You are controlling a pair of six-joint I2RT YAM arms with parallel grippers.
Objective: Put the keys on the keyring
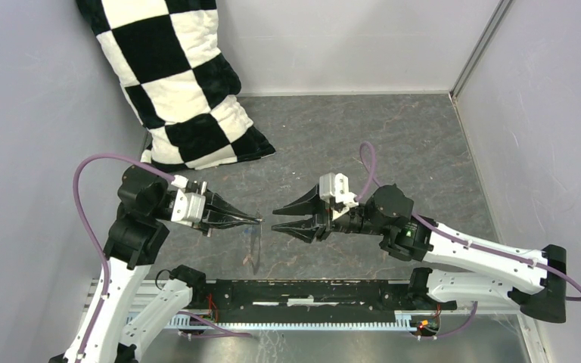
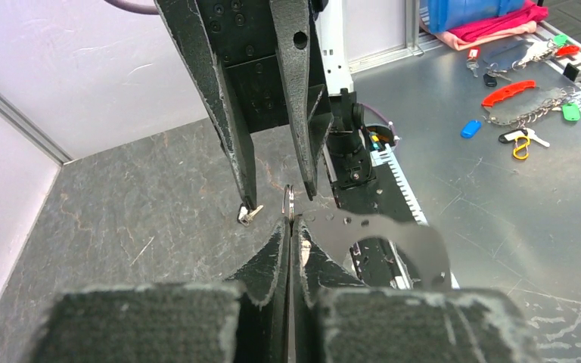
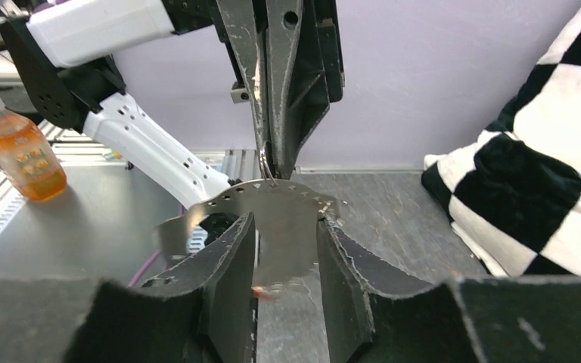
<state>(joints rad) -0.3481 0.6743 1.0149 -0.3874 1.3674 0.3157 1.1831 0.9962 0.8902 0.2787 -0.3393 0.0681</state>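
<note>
My left gripper (image 1: pixel 259 221) is shut on the keyring (image 2: pixel 290 200), a thin wire hoop seen edge-on above its closed fingertips. From the keyring hangs a flat grey metal plate (image 2: pixel 382 231) with small holes, which also shows in the right wrist view (image 3: pixel 280 215). My right gripper (image 1: pixel 275 219) faces the left one tip to tip, its jaws apart just short of the plate. A tiny silver key (image 2: pixel 247 215) lies on the floor far beyond the tip of one right finger (image 2: pixel 243 170). A blurred red bit (image 3: pixel 265 293) shows by that finger's inner face; I cannot tell whether it is gripped.
A black-and-white checked pillow (image 1: pixel 178 83) leans at the back left. Coloured tags, a red handle (image 2: pixel 507 92), a blue tag (image 2: pixel 470 128) and a chain (image 2: pixel 533 110) lie on the metal bench. An orange bottle (image 3: pixel 21 155) stands there too. Grey walls close in both sides.
</note>
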